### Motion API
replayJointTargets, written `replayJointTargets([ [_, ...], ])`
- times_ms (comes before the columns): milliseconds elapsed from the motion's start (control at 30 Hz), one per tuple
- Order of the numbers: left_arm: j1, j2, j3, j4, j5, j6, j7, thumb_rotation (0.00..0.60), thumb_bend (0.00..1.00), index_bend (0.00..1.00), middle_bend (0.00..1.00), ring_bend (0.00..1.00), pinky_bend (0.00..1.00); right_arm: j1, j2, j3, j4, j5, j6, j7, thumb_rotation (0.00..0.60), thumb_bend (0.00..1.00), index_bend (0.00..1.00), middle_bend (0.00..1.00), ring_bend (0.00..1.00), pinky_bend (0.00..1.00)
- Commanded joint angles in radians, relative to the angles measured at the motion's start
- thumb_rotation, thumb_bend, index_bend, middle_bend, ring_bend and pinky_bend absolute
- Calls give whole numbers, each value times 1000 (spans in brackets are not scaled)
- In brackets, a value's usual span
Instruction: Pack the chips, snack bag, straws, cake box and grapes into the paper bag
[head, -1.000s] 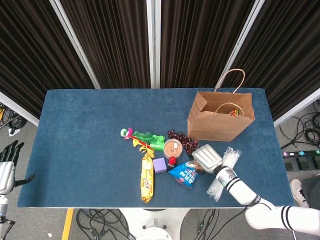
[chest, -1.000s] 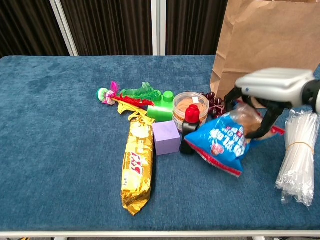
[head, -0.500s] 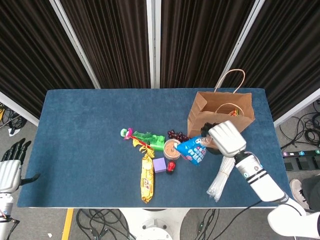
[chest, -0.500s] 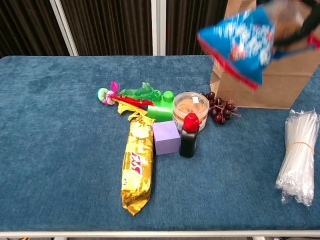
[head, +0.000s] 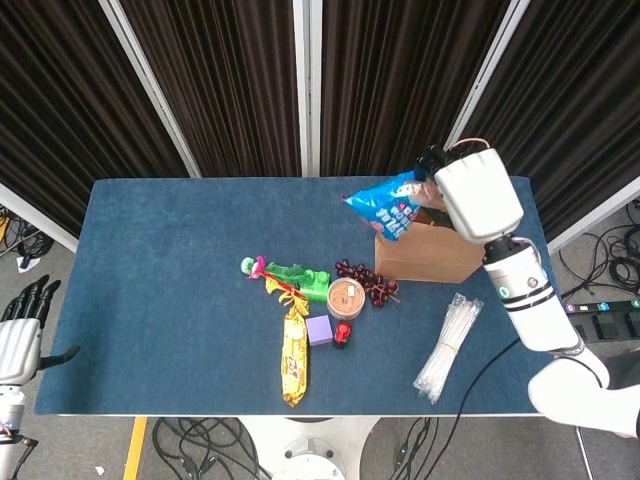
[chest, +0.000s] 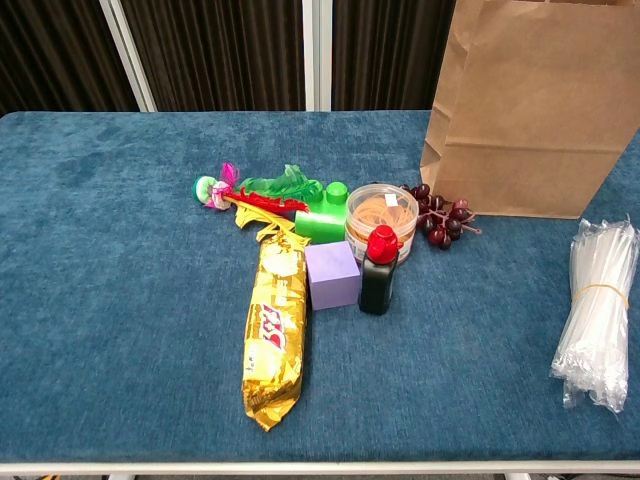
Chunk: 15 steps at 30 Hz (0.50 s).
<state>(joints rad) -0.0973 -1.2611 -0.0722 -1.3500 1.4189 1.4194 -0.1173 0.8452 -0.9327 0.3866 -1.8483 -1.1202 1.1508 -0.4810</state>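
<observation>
The blue snack bag (head: 388, 207) is held aloft in the closed fingers of the right hand (head: 477, 192), just above the left rim of the paper bag (head: 432, 257), not yet dropped in. On the table are left the grapes (chest: 437, 215), the straws (chest: 596, 312) and the yellow chips packet (chest: 274, 331). The left hand (head: 22, 325) hangs off-table with its fingers spread, nothing held.

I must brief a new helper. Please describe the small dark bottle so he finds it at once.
Start at the brown paper bag at the table's back right. Left of it stands a round clear plastic tub, and the small dark bottle stands directly before that tub, beside a purple cube. Only it has a red cap.
</observation>
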Motion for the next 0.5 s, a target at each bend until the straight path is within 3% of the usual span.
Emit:
replayJointTargets([
  [33, -2, -5, -2, 7, 4, 3, -5, 600, 88, 45, 9, 0, 161, 33, -18, 4, 126, -26, 17, -73, 600, 325, 881, 651, 584, 718],
  [300, -3, -14, -4, 29, 5, 8, -20, 600, 88, 45, 9, 0, 161, 14, -45, -35, 323, -152, 60, -39, 600, 322, 882, 646, 584, 718],
  [500, -8, -23, 0, 39, 6, -2, -21, 600, 88, 45, 9, 0, 161, -4, -25, -113, 397, -233, -4, -36, 600, 321, 883, 647, 584, 716],
])
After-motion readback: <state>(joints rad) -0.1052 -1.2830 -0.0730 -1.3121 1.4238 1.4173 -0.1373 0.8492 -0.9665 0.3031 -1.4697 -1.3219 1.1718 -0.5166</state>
